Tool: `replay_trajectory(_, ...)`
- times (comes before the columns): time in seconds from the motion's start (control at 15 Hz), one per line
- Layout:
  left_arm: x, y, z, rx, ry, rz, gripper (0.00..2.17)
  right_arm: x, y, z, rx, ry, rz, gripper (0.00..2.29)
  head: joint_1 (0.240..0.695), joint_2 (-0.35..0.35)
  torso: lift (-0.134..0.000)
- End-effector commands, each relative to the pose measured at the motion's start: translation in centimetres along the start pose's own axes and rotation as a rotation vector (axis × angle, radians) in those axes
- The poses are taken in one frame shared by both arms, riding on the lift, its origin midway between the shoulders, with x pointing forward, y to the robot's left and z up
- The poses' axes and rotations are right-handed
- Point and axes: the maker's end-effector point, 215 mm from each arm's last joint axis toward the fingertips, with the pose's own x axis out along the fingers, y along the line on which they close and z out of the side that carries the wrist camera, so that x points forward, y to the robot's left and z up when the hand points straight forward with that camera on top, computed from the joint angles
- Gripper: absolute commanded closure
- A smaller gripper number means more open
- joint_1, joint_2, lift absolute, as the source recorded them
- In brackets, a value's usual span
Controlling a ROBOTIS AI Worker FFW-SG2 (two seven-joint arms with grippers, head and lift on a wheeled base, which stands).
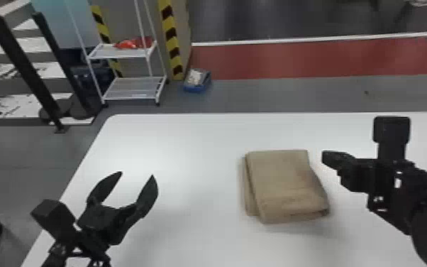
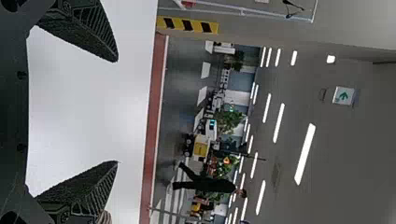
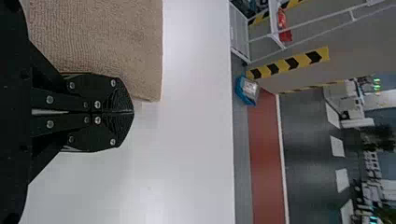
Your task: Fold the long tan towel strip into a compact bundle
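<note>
The tan towel (image 1: 285,184) lies on the white table as a thick folded rectangle, its layers slightly offset along the left side. Left of it, well apart, my left gripper (image 1: 136,183) stands open with nothing between its fingers; the left wrist view has the same gripper (image 2: 116,112) spread wide. At the towel's right side is my right gripper (image 1: 324,157), shut and holding nothing. In the right wrist view this gripper (image 3: 133,112) has its fingertips together beside the edge of the towel (image 3: 107,42).
The white table (image 1: 195,142) extends around the towel, with its left edge running under the left arm. On the floor beyond stand a white rack (image 1: 131,92) and a small blue bin (image 1: 197,81), beside a pillar with yellow-black stripes.
</note>
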Motion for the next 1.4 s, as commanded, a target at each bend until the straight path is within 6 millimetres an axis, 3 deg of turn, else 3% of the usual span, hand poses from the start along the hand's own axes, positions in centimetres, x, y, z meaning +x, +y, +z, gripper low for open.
replay_trajectory(0.0,-0.4,-0.6,0.6,0.005,-0.009,-0.003,0.09,-2.8,1.1,2.7,-0.037,-0.158,0.006,0.05,0.695,0.113,-0.12)
replay_trajectory(0.27,-1.7,-0.5,1.8,0.024,-0.032,0.043,0.09,-5.5,4.7,1.6,-0.111,-0.286,0.038,0.05,0.695,0.132,-0.12)
replay_trajectory(0.6,-2.4,-3.2,1.9,0.042,-0.077,0.074,0.09,-10.8,3.6,-1.7,-0.101,-0.437,-0.048,0.06,0.695,0.151,-0.12)
replay_trajectory(0.87,-4.5,-4.3,3.2,0.142,-0.113,0.13,0.09,-12.6,4.1,-2.8,-0.117,-0.457,-0.039,0.07,0.695,0.115,-0.12)
replay_trajectory(1.33,-5.9,-4.0,2.0,0.154,-0.077,0.139,0.09,-14.3,5.4,-3.6,-0.096,-0.481,-0.02,0.07,0.695,0.13,-0.12)
